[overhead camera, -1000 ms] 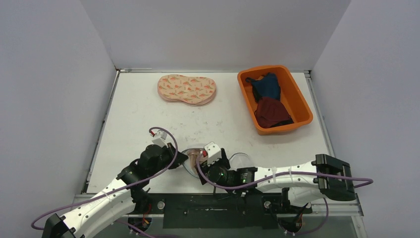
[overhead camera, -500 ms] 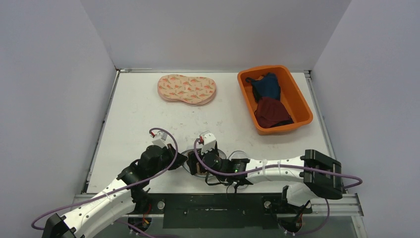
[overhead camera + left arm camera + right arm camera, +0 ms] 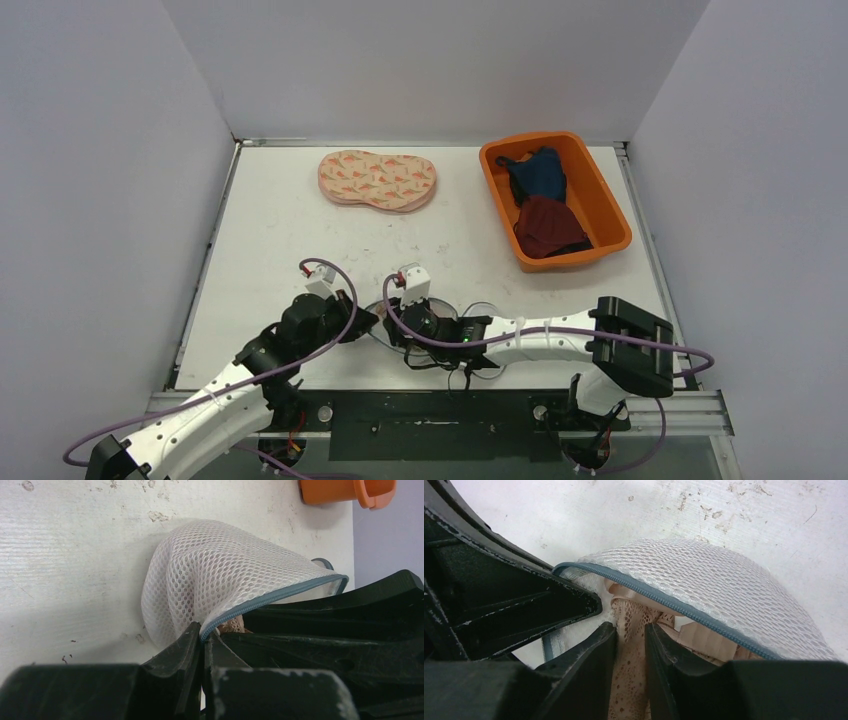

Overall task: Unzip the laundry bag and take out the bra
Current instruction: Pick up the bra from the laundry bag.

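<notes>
The right gripper (image 3: 630,629) had slid left into the laundry bag (image 3: 215,575), closing on the bra (image 3: 630,611); the left gripper (image 3: 202,634) pinched the bag's rim.

A white table (image 3: 290,230) carries a peach, patterned, peanut-shaped pad (image 3: 378,181) at the far edge. Far right, an orange bin (image 3: 606,195) holds a dark blue garment (image 3: 538,172) and a maroon garment (image 3: 548,228).

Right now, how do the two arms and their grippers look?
Both the left arm and right arm have white links, black joints and a looping purple cable. A white camera block with a red mark sits on each wrist. The left gripper and right gripper are black and tapered.
</notes>
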